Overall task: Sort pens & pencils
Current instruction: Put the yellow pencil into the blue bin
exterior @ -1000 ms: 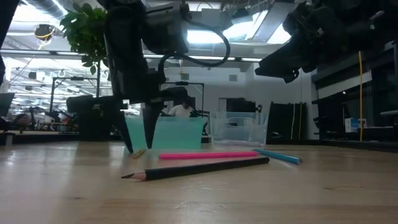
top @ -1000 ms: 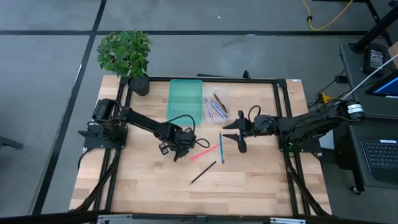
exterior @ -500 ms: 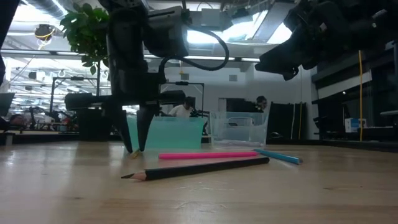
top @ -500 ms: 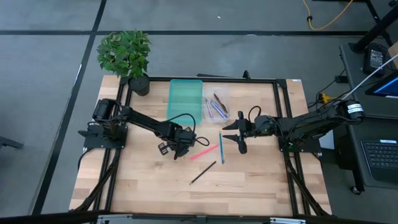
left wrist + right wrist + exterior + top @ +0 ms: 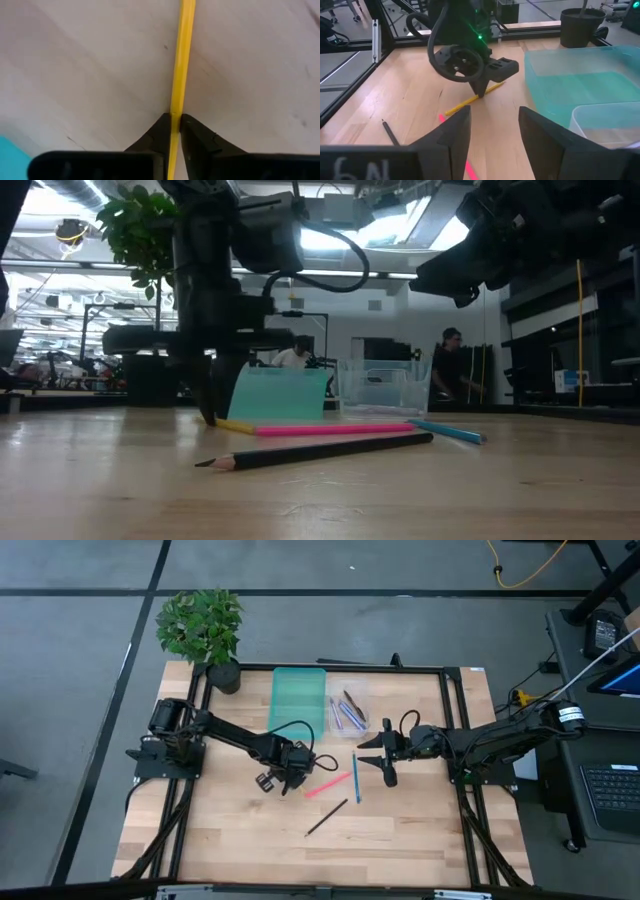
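The thin yellow pencil (image 5: 181, 65) is lying flat on the light wooden table (image 5: 400, 830), just beside the pink pencil (image 5: 328, 783). Left gripper (image 5: 175, 131) has its fingers pinched tight on it. Right gripper (image 5: 386, 762) hangs above the blue pen (image 5: 355, 778), jaws spread wide, holding nothing.

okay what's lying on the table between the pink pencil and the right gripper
A blue pencil, lying lengthwise between the pink pencil and the right gripper. The high view shows it best.
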Controlling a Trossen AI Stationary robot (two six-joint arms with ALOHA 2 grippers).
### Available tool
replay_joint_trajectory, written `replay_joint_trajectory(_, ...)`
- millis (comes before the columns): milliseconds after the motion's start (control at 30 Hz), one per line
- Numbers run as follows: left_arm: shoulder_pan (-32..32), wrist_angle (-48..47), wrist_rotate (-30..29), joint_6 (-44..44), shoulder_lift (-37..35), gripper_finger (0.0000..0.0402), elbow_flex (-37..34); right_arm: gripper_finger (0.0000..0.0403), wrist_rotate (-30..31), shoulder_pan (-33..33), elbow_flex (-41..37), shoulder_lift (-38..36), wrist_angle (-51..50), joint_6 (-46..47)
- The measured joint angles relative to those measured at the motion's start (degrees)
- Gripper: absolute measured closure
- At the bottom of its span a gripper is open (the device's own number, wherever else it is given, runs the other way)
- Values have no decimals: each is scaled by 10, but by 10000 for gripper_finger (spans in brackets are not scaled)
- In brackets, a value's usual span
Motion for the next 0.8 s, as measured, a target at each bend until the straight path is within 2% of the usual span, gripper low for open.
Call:
replay_joint_trajectory(300, 0, 15, 10, -118, 0, 388, 0, 236, -1, 0, 0, 0, 4, 1)
replay_joint_trajectory(500, 2, 25, 15, -137, -10, 388, -1, 236, -24, 0, 0, 0, 7, 1)
replay_joint_trajectory(800, -1, 30, 39, -168, -51, 389, -3, 236, -26, 0, 0, 0, 8, -5)
